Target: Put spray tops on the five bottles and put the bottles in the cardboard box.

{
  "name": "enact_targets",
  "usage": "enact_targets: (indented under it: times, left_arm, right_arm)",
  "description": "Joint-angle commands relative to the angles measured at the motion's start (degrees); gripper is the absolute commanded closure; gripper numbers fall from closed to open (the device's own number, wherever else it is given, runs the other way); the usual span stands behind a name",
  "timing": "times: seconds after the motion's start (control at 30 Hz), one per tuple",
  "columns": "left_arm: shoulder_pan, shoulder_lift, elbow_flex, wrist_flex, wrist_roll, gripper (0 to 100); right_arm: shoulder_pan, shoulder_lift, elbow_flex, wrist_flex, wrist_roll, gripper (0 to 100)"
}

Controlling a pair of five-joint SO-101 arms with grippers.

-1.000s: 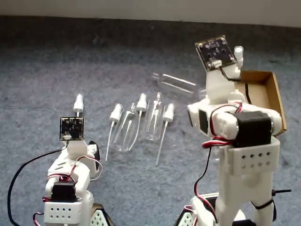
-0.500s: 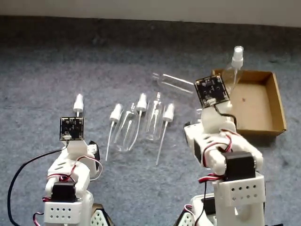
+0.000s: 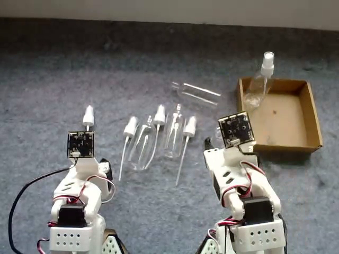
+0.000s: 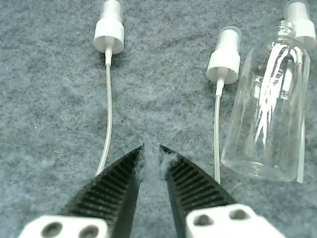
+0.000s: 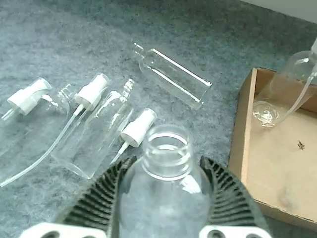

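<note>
Since a second ago the right arm has pulled back from the cardboard box (image 3: 313,119) and folded low over the surface (image 3: 53,79), leaving a capped bottle (image 3: 258,84) leaning in the box's far corner. The left arm has not shifted.

The right pincer (image 5: 167,158) now pinches an uncapped bottle (image 5: 166,201) by its shoulders, with the neck standing free between the jaws. The left pincer (image 4: 152,147) hangs just above the surface with its jaws a crack apart and nothing between them, between two spray tops (image 4: 109,30) lying flat.

Three more bottles (image 3: 196,93) lie well apart from the box. They look light, stiff and smooth, so likely to slip or roll. A hold around the body leaves the mouth clear. The spray tops trail thin, bendy tubes, so the white head is the safer place to grip.
</note>
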Motion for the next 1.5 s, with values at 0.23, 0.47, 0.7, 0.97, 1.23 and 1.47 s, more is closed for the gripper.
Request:
enact_targets:
  times: [0.23,0.47,0.7,0.97,1.23,1.47]
  left_arm:
    - [0.6,-0.3,-0.2,3.7,-0.1,99]
    - [0.7,-0.3,-8.7,9.2,-0.6,99]
    - [-2.5,-0.1,-16.7,9.4,-8.1,99]
    - [-5.9,-0.1,-18.3,9.4,-12.3,99]
    - [-5.8,4.9,-24.0,9.8,-12.5,99]
    - [-5.5,30.1,-38.5,9.5,-12.3,99]
  right_arm:
    - [0.4,-4.4,3.0,-8.2,-6.7,89.2]
    - [0.4,-7.2,13.3,-21.5,-6.8,89.2]
    - [0.4,-16.3,21.4,-26.2,-6.8,89.2]
    - [0.4,-22.7,29.4,-29.6,-6.8,89.2]
    - [0.5,-23.2,30.1,-29.5,-6.8,89.2]
    - [0.5,-23.3,32.7,-29.5,-6.7,89.2]
